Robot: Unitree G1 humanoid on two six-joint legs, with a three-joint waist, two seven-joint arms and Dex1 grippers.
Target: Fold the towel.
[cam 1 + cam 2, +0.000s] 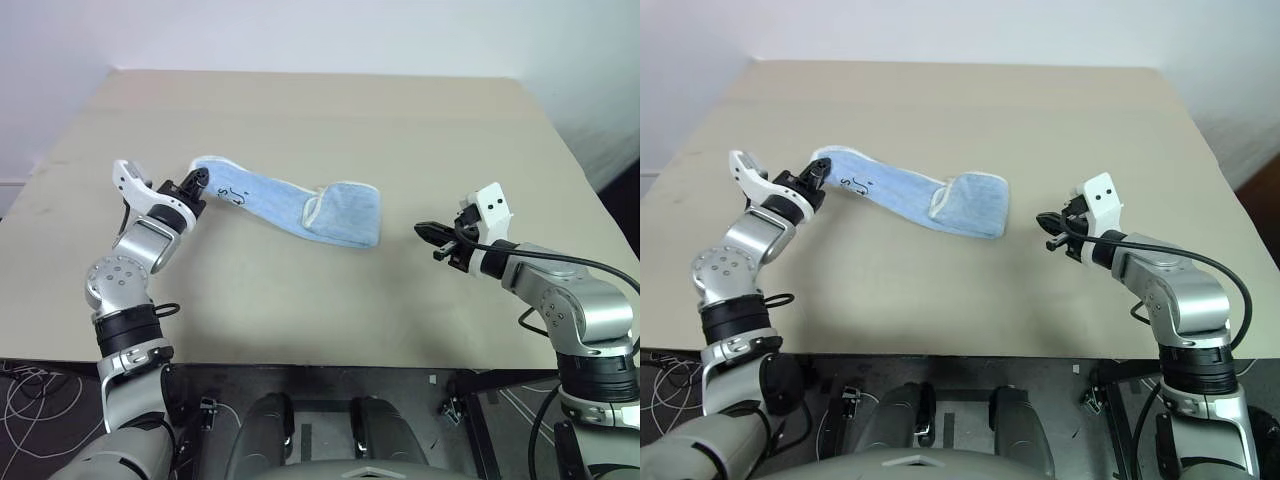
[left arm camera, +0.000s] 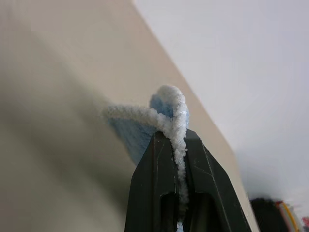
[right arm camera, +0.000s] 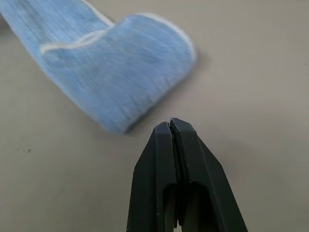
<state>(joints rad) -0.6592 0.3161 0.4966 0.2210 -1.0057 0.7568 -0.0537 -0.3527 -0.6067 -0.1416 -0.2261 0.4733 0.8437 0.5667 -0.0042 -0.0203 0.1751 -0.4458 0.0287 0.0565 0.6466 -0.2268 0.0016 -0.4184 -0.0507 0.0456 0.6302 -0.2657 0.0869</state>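
looking maybe halfway: left gripper clamped on the towel edge, one end already doubled over; right gripper closed, empty.

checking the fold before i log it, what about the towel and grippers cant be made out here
- Towel: how many layers lie under the rolled-over right end; the top layer covers them in the head views.
- Dark printed mark: too small to read in the head views.
- Left gripper: how much edging it pinches; its own fingers hide it in the left wrist view.
- Right gripper: shut, empty.
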